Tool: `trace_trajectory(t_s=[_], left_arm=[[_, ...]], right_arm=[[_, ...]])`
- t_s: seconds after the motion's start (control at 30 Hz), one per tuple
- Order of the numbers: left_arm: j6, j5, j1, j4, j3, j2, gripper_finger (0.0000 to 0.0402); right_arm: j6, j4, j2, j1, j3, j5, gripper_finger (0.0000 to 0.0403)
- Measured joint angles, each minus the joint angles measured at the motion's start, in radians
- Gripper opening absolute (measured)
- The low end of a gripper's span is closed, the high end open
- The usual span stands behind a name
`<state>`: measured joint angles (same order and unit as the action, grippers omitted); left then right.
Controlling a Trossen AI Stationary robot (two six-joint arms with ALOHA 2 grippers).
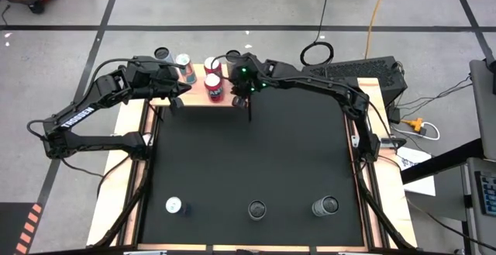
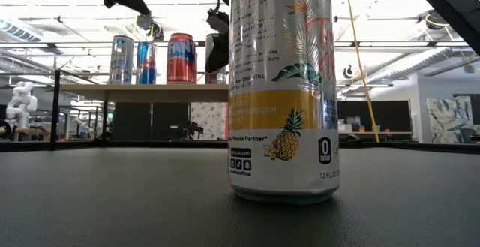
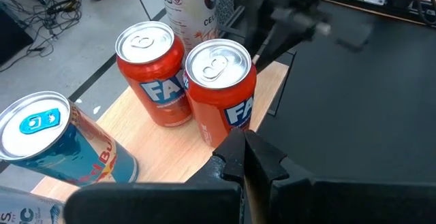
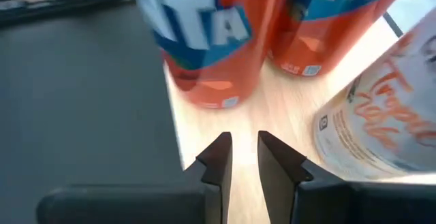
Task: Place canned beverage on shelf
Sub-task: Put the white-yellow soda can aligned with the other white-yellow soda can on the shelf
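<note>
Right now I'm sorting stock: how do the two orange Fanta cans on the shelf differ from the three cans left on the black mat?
The two orange Fanta cans stand on the pale wood shelf, close beside each other; the three cans on the mat stand spaced apart in a row at the mat's opposite edge. The Fanta cans are orange; the middle mat can, seen in the low view, is white with a pineapple print. All stand upright.

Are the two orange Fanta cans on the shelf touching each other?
Cannot tell. In the left wrist view the nearer Fanta can overlaps the farther Fanta can on the shelf, hiding any gap; no other view shows the spot between them plainly.
</note>
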<state>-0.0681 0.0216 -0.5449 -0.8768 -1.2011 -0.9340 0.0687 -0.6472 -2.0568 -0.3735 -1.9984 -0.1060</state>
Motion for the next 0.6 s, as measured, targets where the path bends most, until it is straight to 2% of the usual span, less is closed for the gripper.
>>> trace_trajectory(t_s=[0.4, 0.6], left_arm=[[0.009, 0.0, 0.002, -0.042, 0.0, 0.0, 0.0001], [0.012, 0.006, 0.002, -0.06, 0.0, 0.0, 0.0001]], right_arm=[[-0.013, -0.338, 0.194, 0.088, -0.002, -0.001, 0.0052], [-0.139, -0.455, 0.282, 0.155, -0.002, 0.0, 0.0052]])
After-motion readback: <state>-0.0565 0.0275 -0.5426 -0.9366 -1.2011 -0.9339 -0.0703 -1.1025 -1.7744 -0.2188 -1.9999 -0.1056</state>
